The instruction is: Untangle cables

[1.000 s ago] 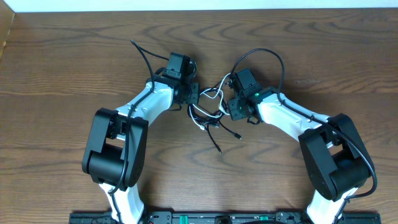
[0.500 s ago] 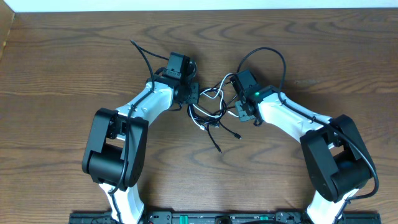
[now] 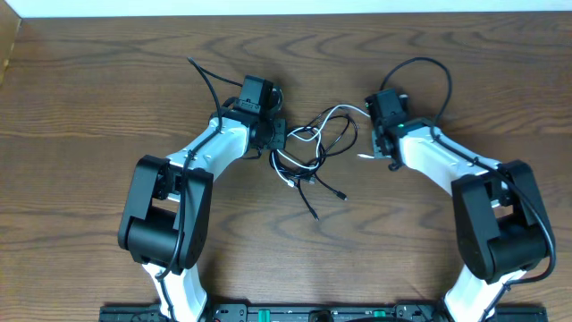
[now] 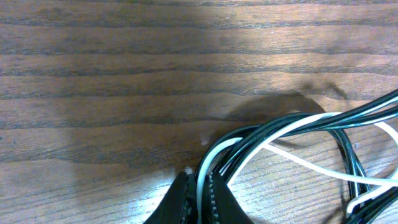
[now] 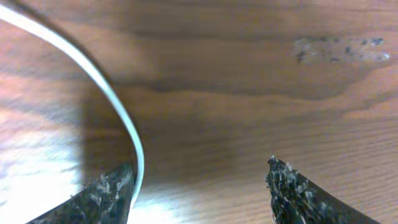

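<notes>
The cables (image 3: 308, 150) lie in a tangle of white and black loops at the table's middle. My left gripper (image 3: 279, 136) is at the tangle's left side. In the left wrist view it (image 4: 200, 193) is shut on a white cable (image 4: 205, 165), with black cables (image 4: 267, 134) arching right beside it. My right gripper (image 3: 382, 154) is to the right of the tangle. In the right wrist view it (image 5: 202, 186) is open, with a white cable (image 5: 93, 74) running along its left finger and nothing else between the fingers. A white strand (image 3: 347, 109) stretches from the tangle toward the right wrist.
Two black plug ends (image 3: 313, 213) (image 3: 342, 194) trail toward the front. The arms' own thicker black wires loop at the back left (image 3: 204, 80) and back right (image 3: 438, 76). A pale smudge (image 5: 342, 46) marks the wood. The table's far edge (image 3: 286, 12) is well away from the tangle.
My right gripper has moved right, away from the tangle, and a white strand now stretches out toward it. The left arm has not moved.
</notes>
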### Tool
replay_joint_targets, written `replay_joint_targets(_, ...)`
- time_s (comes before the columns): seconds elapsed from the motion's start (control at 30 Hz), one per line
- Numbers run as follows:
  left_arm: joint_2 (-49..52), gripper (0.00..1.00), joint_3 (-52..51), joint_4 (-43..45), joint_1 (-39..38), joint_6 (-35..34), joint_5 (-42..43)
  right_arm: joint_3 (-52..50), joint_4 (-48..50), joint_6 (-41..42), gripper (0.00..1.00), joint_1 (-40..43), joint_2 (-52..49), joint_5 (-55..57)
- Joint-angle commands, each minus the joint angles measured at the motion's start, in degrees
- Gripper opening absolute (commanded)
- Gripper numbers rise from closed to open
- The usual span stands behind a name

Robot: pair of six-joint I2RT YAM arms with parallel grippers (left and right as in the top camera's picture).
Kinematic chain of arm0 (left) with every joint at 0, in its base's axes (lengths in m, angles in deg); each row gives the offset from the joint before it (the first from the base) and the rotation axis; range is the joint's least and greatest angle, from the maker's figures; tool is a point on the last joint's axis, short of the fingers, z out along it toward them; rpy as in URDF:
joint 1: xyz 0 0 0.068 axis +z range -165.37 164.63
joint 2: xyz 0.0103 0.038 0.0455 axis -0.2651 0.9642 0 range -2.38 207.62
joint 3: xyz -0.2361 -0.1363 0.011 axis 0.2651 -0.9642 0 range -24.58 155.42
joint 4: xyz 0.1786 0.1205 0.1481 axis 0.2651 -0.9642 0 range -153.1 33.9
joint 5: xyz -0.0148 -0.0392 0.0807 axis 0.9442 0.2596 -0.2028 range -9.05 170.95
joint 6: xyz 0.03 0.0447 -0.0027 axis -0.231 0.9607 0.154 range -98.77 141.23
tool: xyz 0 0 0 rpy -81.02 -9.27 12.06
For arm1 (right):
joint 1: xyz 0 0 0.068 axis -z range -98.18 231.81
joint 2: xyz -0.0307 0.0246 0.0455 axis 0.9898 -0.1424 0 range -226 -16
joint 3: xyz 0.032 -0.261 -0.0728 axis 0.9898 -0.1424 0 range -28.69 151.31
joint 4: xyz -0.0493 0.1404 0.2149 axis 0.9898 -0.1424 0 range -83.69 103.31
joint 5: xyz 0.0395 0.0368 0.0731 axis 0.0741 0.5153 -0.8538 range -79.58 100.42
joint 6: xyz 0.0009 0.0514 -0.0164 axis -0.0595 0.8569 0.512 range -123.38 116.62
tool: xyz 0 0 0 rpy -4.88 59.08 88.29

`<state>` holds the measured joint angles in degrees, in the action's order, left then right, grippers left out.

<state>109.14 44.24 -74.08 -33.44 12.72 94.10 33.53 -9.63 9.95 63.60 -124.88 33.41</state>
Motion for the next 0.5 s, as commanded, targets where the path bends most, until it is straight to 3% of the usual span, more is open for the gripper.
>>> replay_joint_targets(0.0,0.8,0.08,-0.4,-0.1,0.3,1.0,-0.8,-3.9,1.4,0.5,0.68,2.9,-1.1,-0.8)
replay_joint_targets(0.1,0.8,0.08,-0.4,-0.1,0.3,1.0,-0.8,-5.0,3.0,0.8,0.69,5.5,-1.1,-1.0)
replay_joint_targets(0.2,0.8,0.08,-0.4,-0.1,0.3,1.0,-0.8,-5.6,3.8,4.0,0.77,7.3,-1.1,-1.7)
replay_joint_targets(0.47,0.8,0.08,-0.4,-0.1,0.3,1.0,-0.3,-5.8,6.7,4.0,0.82,8.7,-1.1,-12.3)
